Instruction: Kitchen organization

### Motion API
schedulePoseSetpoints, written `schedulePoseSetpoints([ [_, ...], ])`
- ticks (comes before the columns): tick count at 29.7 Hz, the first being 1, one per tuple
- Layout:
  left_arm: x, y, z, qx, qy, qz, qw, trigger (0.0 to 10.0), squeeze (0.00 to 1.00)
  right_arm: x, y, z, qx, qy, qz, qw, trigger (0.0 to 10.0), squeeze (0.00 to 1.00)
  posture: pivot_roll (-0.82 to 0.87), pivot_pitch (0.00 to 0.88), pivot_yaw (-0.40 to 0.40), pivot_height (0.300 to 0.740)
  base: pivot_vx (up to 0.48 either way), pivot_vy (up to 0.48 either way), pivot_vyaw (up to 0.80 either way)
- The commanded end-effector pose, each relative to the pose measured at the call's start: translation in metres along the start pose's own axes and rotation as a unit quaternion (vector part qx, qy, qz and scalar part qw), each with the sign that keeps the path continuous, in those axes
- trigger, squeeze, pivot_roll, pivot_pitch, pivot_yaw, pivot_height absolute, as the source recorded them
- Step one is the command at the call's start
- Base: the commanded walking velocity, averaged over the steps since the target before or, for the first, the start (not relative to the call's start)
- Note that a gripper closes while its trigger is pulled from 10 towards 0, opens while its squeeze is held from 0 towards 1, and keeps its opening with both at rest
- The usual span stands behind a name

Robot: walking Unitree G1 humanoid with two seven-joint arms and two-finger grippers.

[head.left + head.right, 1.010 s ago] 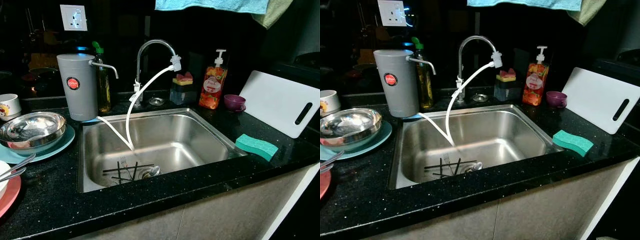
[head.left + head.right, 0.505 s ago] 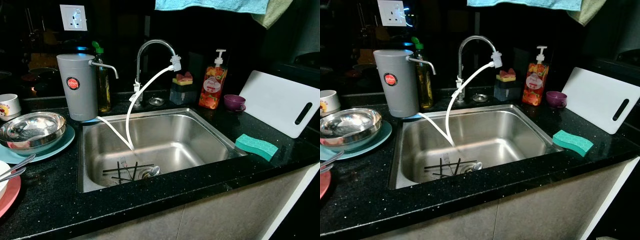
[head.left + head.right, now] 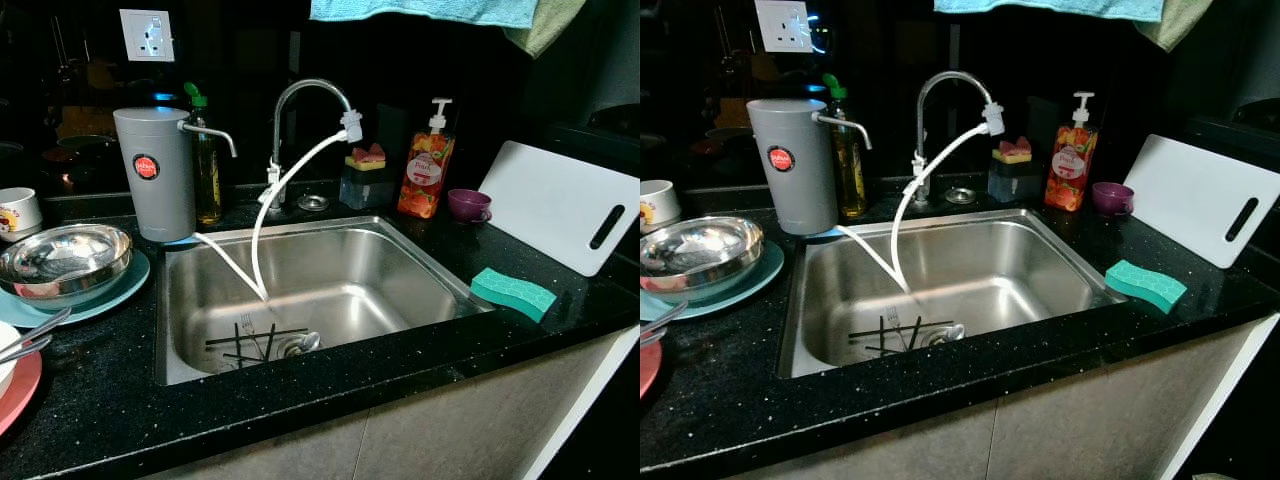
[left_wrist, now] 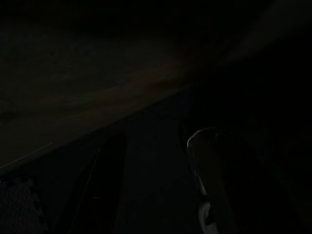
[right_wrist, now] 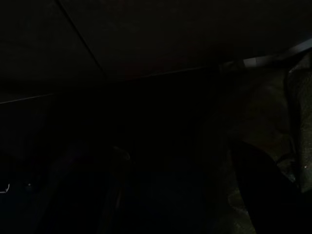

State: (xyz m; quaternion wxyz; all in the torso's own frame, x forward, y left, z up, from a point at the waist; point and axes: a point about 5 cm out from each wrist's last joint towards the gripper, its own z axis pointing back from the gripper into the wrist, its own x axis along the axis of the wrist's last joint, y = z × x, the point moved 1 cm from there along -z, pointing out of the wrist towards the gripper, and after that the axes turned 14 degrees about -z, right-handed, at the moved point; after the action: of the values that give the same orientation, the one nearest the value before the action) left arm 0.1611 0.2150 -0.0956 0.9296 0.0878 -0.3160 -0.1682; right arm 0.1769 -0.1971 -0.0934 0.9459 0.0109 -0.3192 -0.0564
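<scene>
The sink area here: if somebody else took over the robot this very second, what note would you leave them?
Both arms hang idle in the dark; their wrist views are too dim to tell finger state.
Sink: cutlery lies by the drain, with a white hose from the tap trailing in.
To the left of the sink: steel bowl on a teal plate, pink plate, mug, grey water filter.
To the right: green sponge, white cutting board, purple cup, soap dispenser.
Done: nothing visibly handled.
Left: likely all the sorting and putting away.
</scene>
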Motion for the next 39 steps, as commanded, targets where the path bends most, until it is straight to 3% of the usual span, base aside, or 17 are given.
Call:
schedulePoseSetpoints([
  [1,-0.0011,-0.0031,0.0,-0.005,0.005,-0.004,1.0,10.0,0.0,-0.0041,-0.0032,0.0009,-0.005,0.011,0.007,1.0,10.0,0.0,0.04,0.006,-0.075,0.74,0.0,0.0,0.0],
  [39,0.0007,-0.0037,-0.0004,-0.005,0.001,-0.004,1.0,10.0,0.0,-0.0067,-0.0045,0.0015,-0.006,0.015,0.008,1.0,10.0,0.0,0.04,0.009,-0.077,0.74,0.0,0.0,0.0],
])
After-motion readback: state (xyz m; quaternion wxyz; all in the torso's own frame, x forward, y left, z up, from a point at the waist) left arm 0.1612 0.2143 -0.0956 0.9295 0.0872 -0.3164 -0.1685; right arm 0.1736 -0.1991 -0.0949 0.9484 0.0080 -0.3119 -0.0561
